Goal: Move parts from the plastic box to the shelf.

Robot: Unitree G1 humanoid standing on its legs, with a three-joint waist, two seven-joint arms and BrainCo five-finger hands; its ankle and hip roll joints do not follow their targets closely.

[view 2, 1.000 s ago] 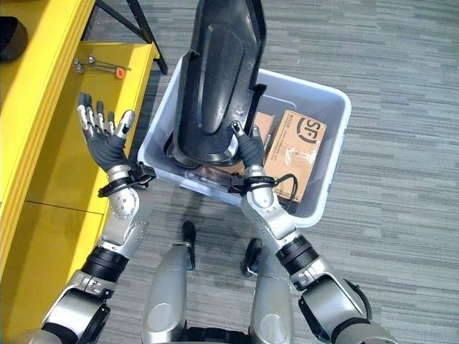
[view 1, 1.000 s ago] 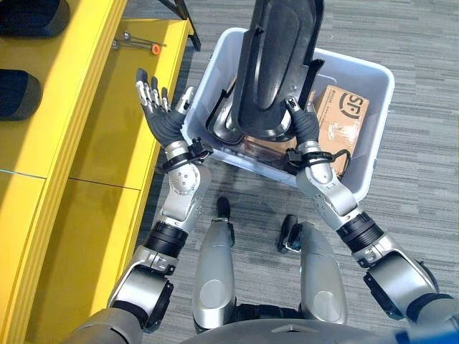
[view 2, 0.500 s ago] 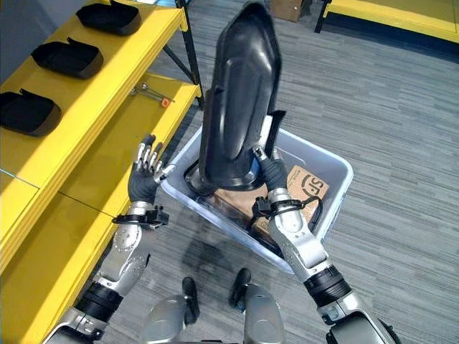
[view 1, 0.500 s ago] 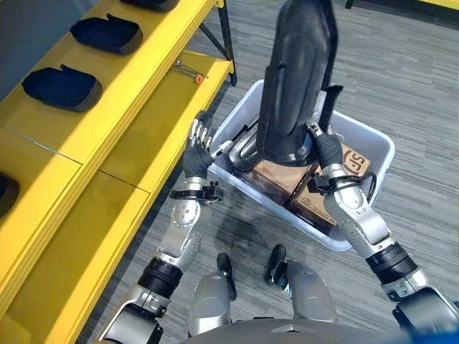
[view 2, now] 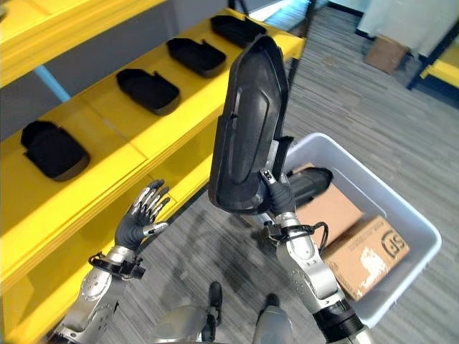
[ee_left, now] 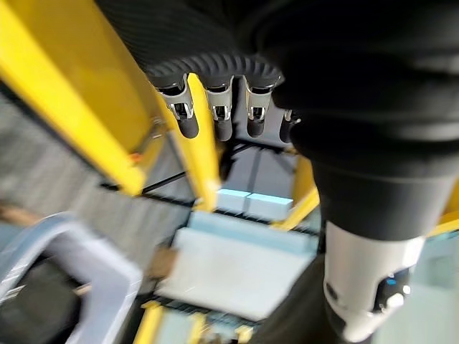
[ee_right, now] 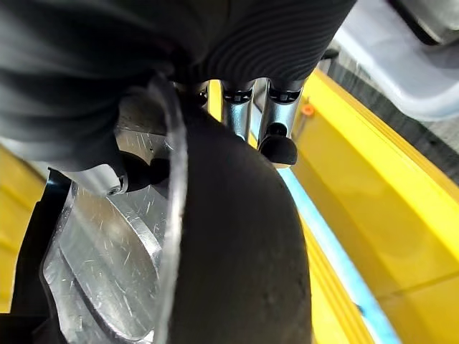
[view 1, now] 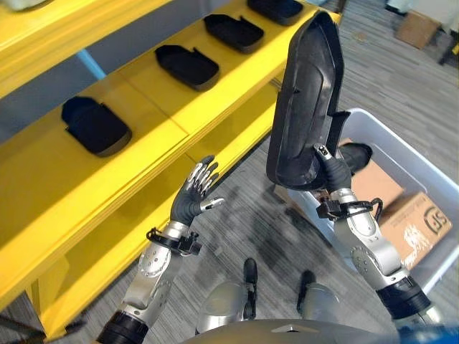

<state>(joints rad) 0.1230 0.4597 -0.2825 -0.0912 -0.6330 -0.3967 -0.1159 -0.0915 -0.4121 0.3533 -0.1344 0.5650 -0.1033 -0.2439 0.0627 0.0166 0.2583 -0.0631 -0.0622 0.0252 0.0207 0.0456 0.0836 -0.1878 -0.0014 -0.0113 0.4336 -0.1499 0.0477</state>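
Right hand grips the bottom edge of a long black moulded part, fingers and thumb pinched round its lower rim. The part stands nearly upright, lifted clear of the plastic box and sitting between box and yellow shelf. Left hand is up by the shelf edge, fingers spread and straight, holding nothing.

Risks, as judgement:
- The part is tall and held only at the low end by one hand, so it could tip or swing in the grip and slip out.
- The top end could clip the shelf's front edge on the way in.
- The shelf already carries a row of black parts, so landing on one could knock it or leave the new one unstable. An open gap shows between the near part and the next, which looks the safer spot.
- The left hand is near the path and could get hit.

Writing: cardboard boxes in the plastic box carry dark printed logos; not reading them off. No legible label on the part.
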